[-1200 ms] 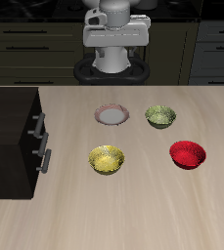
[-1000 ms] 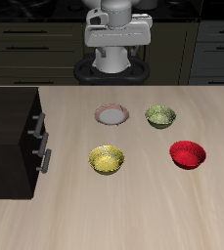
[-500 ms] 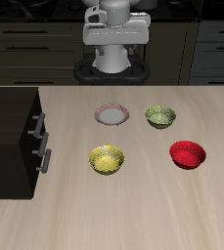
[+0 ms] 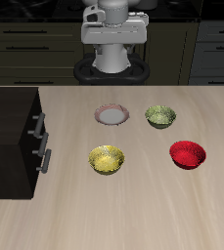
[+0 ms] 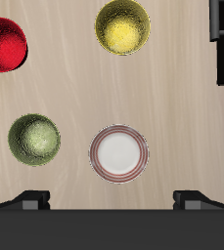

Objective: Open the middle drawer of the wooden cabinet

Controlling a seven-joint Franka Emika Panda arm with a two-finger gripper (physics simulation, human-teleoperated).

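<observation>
Yellow bowl (image 4: 107, 159), red bowl (image 4: 188, 154), green bowl (image 4: 159, 116): all empty; claw (image 5: 112, 198) fingers apart.

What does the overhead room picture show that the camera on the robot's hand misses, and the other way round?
Only the exterior view shows the robot's body and the kitchen cupboards behind it. Only the wrist view shows the end effector up close, its fingertips apart. Both show the red bowl, yellow bowl, green bowl and white plate.
</observation>
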